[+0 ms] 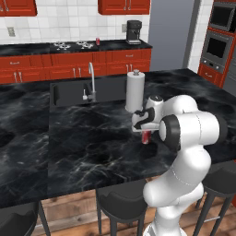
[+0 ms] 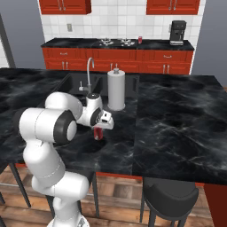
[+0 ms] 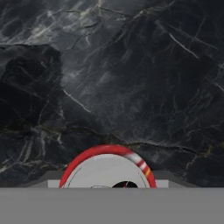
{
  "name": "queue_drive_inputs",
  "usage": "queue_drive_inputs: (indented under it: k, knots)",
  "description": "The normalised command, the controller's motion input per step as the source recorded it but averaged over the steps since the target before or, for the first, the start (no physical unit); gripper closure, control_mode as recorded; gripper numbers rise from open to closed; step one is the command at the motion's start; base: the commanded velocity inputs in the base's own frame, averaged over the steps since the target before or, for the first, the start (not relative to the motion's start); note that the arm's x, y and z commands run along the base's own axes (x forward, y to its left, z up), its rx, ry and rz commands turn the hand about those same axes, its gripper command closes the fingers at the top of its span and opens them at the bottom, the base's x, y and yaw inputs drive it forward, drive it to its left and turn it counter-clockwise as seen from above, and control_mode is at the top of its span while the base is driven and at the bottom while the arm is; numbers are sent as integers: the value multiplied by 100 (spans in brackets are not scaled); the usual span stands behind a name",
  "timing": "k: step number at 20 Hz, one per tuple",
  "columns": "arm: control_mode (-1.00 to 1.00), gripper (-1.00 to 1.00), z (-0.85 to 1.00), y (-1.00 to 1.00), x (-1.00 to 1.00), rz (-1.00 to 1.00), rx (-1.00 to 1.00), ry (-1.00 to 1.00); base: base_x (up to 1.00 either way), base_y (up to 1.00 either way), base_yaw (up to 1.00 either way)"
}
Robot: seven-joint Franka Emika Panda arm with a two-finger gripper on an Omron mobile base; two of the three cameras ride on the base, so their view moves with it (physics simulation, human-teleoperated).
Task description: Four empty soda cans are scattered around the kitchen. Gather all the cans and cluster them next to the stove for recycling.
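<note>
A red soda can stands upright on the black marbled island counter, just in front of the paper-towel roll. My gripper comes down over it from above, with the fingers tight against both sides of the can. In the hand view its silver top with the red rim lies right between the fingers. A second red soda can stands on the back counter beside the stove, at its right edge. The same can and stove show in the right base view.
The tall white paper-towel roll stands just behind the hand. A sink with a curved faucet is set into the island to the left. A coffee machine sits on the back counter. Dark stools line the island's near edge.
</note>
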Motion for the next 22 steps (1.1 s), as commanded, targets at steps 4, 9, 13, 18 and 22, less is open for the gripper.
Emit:
queue_drive_inputs:
  k: [4,9,13,18,22]
  knots:
    - [-100,100,-8,0,0,0,0,1,0,0,0]
    - [-100,100,3,-7,0,0,0,-1,0,0,0]
    - [-100,100,33,0,-17,0,0,-10,0,0,0]
    - [-100,100,46,0,-34,0,0,-3,0,0,0]
    - [-100,100,46,0,-58,0,0,0,0,0,0]
